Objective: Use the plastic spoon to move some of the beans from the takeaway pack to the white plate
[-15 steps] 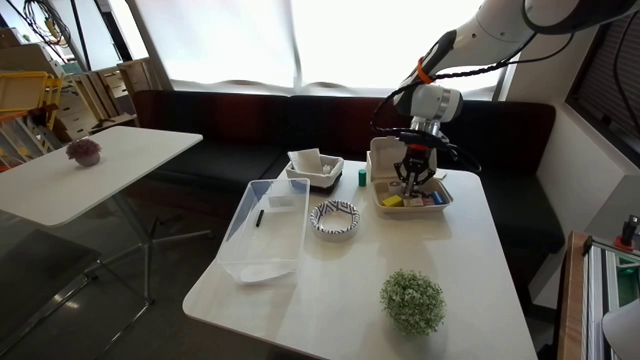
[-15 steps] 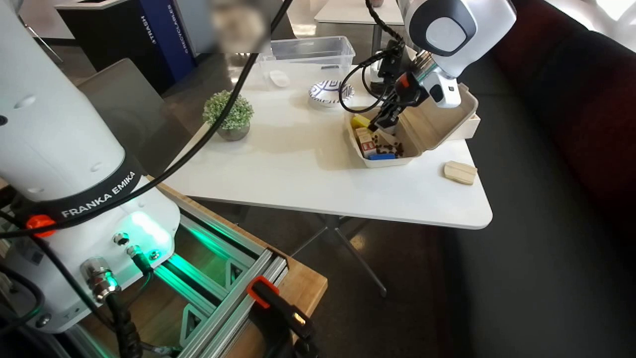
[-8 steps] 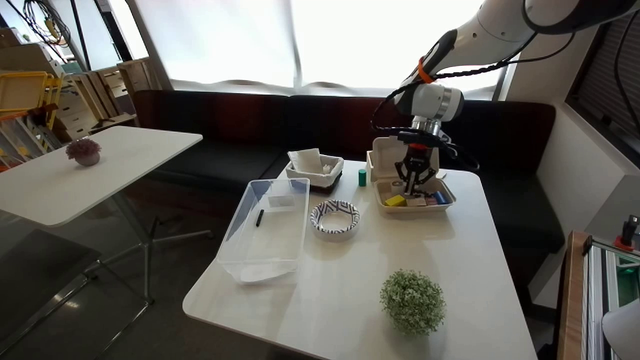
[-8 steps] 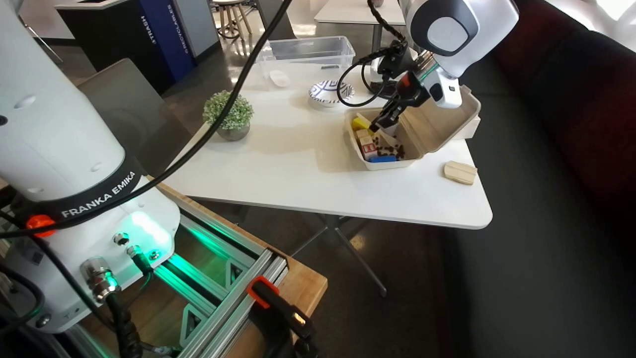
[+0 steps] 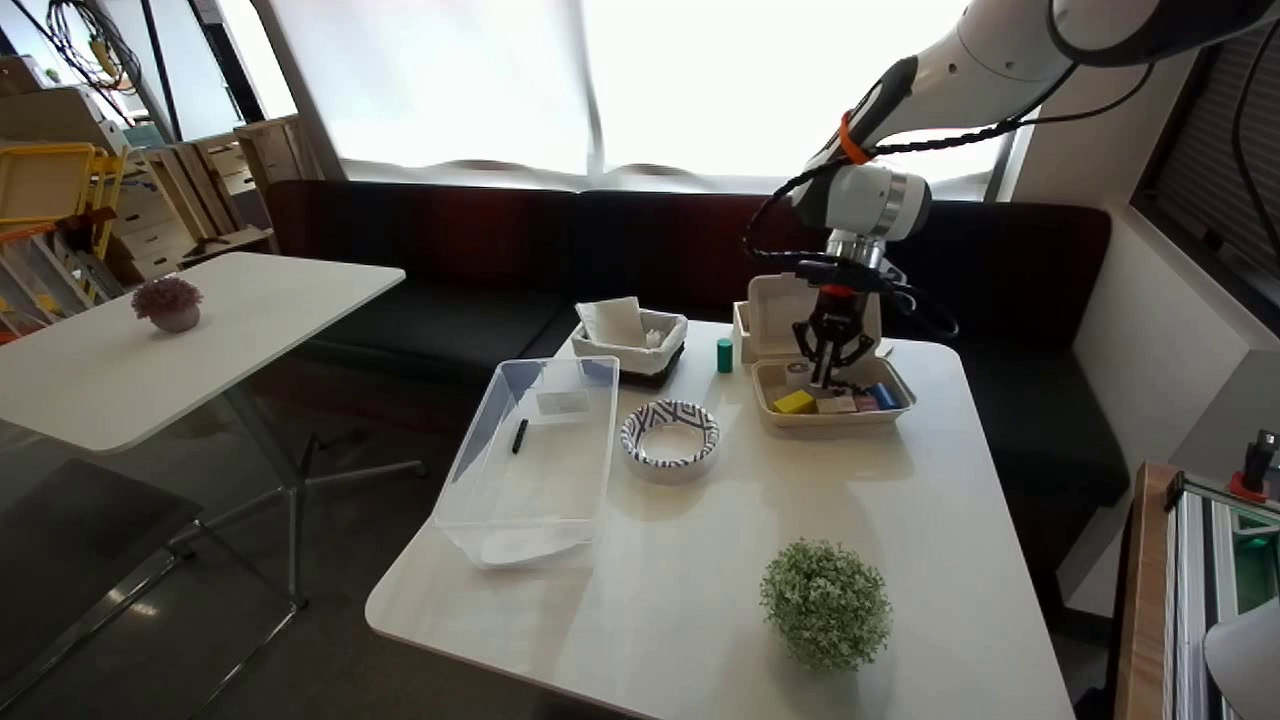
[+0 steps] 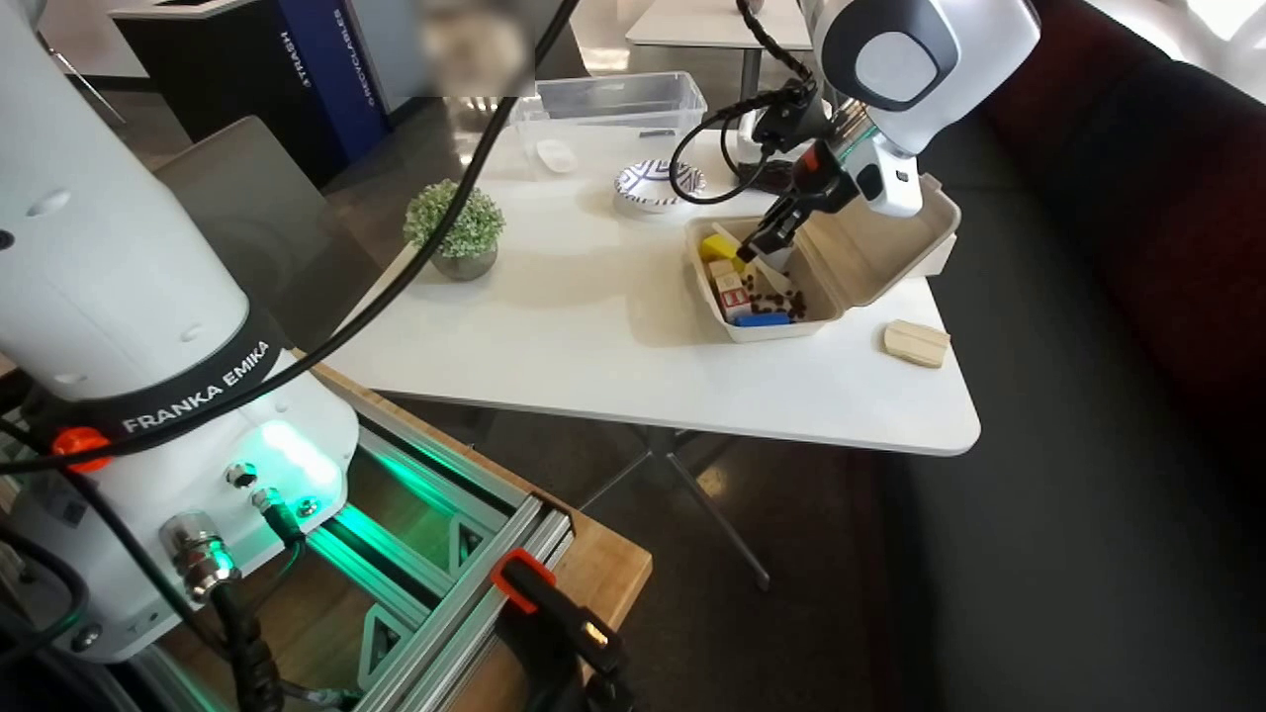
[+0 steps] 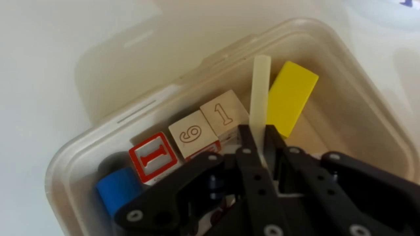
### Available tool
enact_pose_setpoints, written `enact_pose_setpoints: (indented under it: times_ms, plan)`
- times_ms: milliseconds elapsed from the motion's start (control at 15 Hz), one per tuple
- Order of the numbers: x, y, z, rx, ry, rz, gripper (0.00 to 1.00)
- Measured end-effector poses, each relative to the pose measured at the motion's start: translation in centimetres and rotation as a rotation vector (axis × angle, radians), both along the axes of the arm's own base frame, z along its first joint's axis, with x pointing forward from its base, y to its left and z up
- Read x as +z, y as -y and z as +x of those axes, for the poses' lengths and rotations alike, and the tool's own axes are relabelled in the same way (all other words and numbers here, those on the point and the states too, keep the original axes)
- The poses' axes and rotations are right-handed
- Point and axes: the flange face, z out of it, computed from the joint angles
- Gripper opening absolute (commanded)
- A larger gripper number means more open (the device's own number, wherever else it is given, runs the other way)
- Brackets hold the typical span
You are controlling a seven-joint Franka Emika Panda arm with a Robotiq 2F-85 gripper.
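The takeaway pack (image 5: 835, 418) stands with its lid up in both exterior views (image 6: 786, 333). Dark beans (image 6: 776, 302) lie inside it, with a yellow block (image 7: 292, 96), wooden letter blocks (image 7: 193, 132) and a blue cylinder (image 7: 119, 189). My gripper (image 7: 258, 131) is over the pack, pointing down into it, and is shut on the spoon's pale handle (image 7: 260, 88). In an exterior view the gripper (image 6: 749, 249) has a broader pale piece below it, by the beans, seemingly the spoon's other end. In the wrist view that end is hidden. The patterned white plate is in view.
The patterned white plate and a clear bin (image 5: 525, 500) stand beside the pack. A green cylinder (image 5: 724, 355) and a lined basket (image 5: 630, 358) are at the back. A potted plant (image 5: 825, 605) stands in front. A wooden piece (image 6: 917, 343) lies near the table edge.
The takeaway pack has slid a little on the table, rightward in an exterior view. My gripper, still on the spoon, has shifted slightly the same way.
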Motion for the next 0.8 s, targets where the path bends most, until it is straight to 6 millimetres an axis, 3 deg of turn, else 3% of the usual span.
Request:
enact_pose_setpoints:
  times_ms: [800]
  plan:
    - [0.1, 1.3, -2.0, -0.054, -0.064, 0.049, 0.03]
